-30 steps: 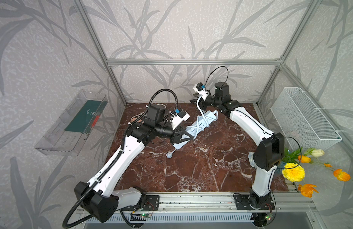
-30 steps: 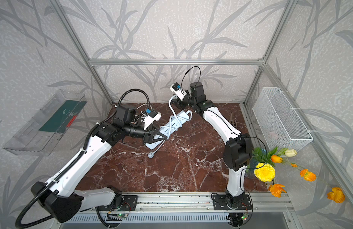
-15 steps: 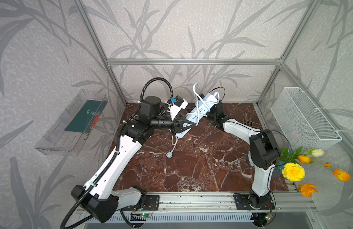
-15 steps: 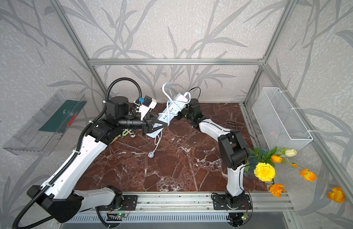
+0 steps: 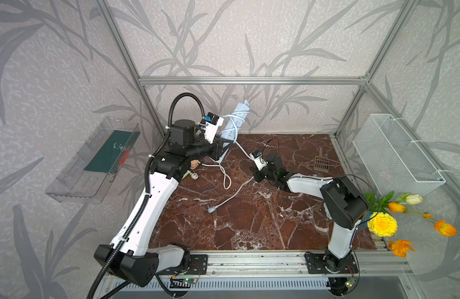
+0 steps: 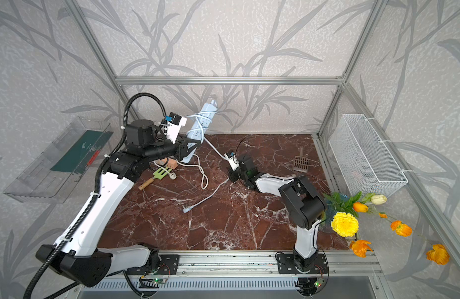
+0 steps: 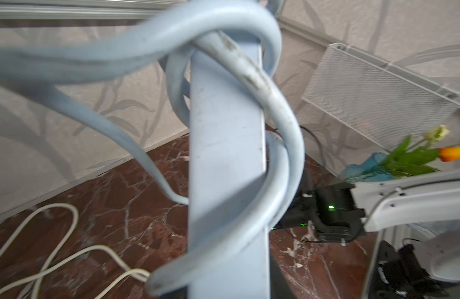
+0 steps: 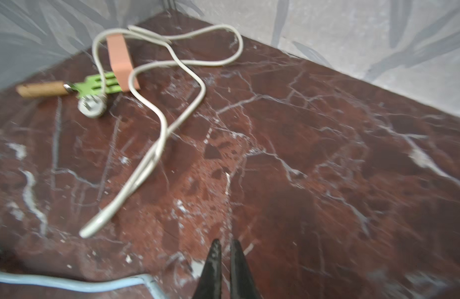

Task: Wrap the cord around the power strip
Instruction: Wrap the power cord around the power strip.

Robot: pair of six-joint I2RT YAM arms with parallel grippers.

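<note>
Winding is judged to be the step in hand: the power strip (image 5: 234,121) is held off the desk (image 5: 249,227), tilted with its free end high and its lower end clamped in the left gripper (image 5: 223,147). Several turns of the pale blue cord (image 5: 232,193) are seen around the power strip in both top views, and they appear loosely laid in the left wrist view. The unwound length runs from the power strip down to the desk and ends at the plug (image 5: 211,209), well apart from the power strip. The right gripper (image 8: 225,242) is found below the power strip, low over the desk and clenched. The cord is held between its fingers. For good work, the slack should be taken near the power strip rather than at the plug. Each new turn should be laid tight beside the last, and the loose turns drawn snug so that none slips off the free end. The white cable (image 8: 164,133) lying below the power strip should be kept out of the winding. No brand or writing can be read on the power strip. Marks on the green card (image 5: 112,150), well apart from the power strip, are too small to read.
</note>
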